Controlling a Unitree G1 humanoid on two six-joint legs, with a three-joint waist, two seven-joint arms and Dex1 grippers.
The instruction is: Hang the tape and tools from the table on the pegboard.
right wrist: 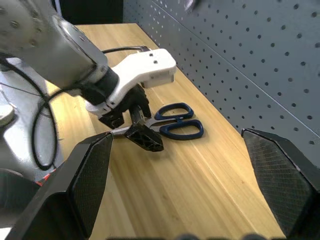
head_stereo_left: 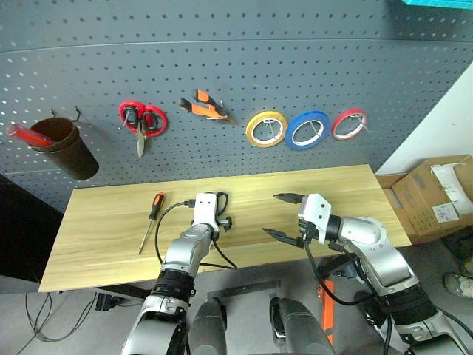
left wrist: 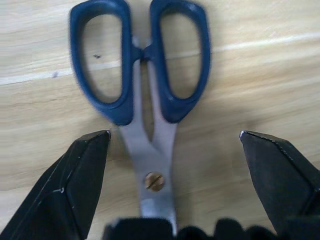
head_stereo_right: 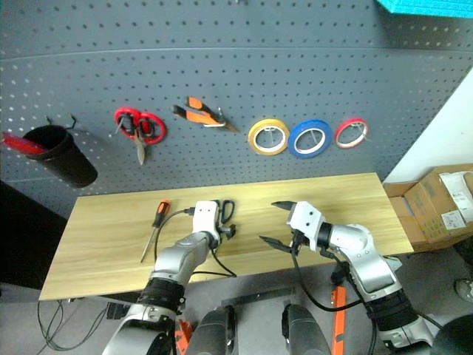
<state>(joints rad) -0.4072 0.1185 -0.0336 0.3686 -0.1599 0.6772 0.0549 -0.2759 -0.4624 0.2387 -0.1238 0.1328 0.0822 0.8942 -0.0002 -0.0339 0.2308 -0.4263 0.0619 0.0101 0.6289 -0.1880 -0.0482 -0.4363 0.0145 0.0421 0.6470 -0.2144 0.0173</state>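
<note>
Dark-handled scissors [left wrist: 145, 100] are seen lying flat on the table [head_stereo_left: 103, 237] at centre frame, straddled by the spread fingers of the left gripper [left wrist: 175, 150], not clamped. The right gripper [head_stereo_left: 284, 216], right of centre, is held apart, empty. The blue tape [head_stereo_left: 307, 130] is hung on the pegboard [head_stereo_left: 222, 52], upper right.

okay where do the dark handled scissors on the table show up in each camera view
Left eye view: scissors on the table, just past the left gripper.
Right eye view: scissors, same spot on the table.
Left wrist view: scissors between the open fingers, handles away.
Right wrist view: scissors, beside the pegboard.
Shared landmark: the left gripper straddling the blades.
</note>
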